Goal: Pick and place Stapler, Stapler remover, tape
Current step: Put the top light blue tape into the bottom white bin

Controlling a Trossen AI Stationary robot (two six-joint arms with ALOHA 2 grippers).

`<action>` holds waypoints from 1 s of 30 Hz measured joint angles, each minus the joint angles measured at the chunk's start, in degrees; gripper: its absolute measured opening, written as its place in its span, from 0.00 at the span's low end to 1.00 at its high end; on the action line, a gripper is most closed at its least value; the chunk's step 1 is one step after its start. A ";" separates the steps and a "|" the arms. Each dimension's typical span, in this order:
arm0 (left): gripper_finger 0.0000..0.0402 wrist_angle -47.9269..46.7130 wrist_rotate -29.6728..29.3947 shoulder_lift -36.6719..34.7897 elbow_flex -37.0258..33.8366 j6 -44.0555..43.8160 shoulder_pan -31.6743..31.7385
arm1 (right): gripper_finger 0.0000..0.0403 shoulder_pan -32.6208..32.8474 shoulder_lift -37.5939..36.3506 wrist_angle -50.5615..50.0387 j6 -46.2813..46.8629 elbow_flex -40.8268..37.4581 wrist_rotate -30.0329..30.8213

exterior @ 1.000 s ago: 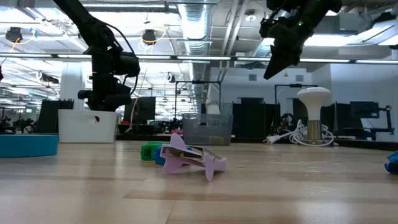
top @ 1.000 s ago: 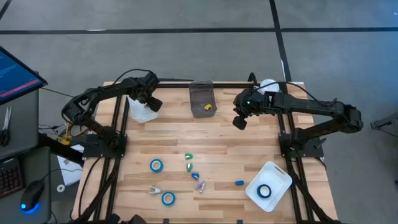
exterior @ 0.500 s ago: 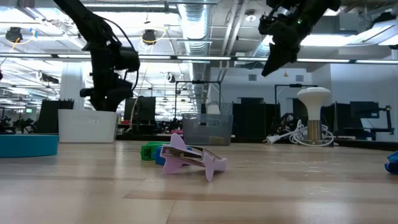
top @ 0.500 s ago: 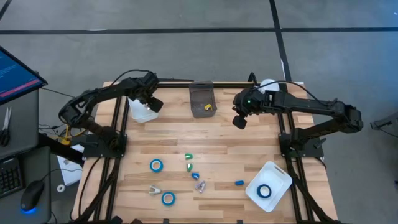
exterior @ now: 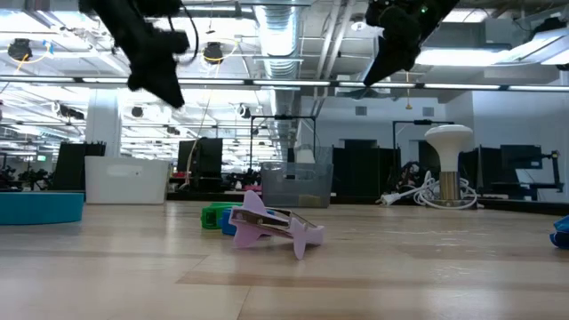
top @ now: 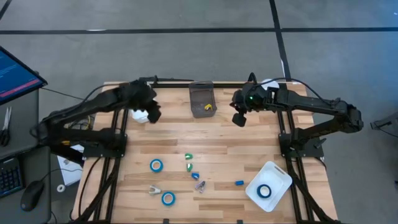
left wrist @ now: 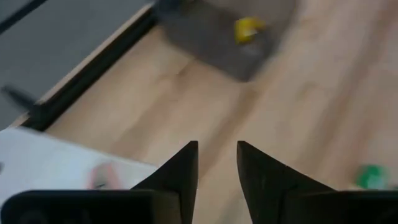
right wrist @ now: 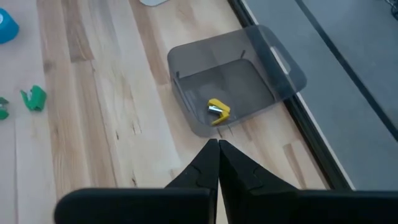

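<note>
- Nearest the front edge: two loose rolls of tape (top: 168, 198) (top: 156, 165) on the table (top: 224, 143), a pale pink stapler remover (top: 199, 185) lying near them, third roll (top: 264, 191) already in the white tray (top: 283, 176).
- Mid-table, green and blue bits (top: 190, 163) look unsorted.
- Far side: left gripper (top: 153, 112) hangs just beside the white bin (top: 140, 116), fingers a small gap apart, nothing between them.
- Right gripper (top: 238, 120) floats near the grey bin (top: 201, 98), which holds a yellow piece (top: 209, 107); jaws clenched, empty.
- My guess: between picks. Next, the left arm needs to reach toward a loose roll and spread wider.
</note>
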 joint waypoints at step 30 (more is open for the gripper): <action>0.12 0.41 -4.37 5.48 0.28 -13.53 -34.25 | 0.00 4.81 0.00 0.46 0.04 0.00 -0.04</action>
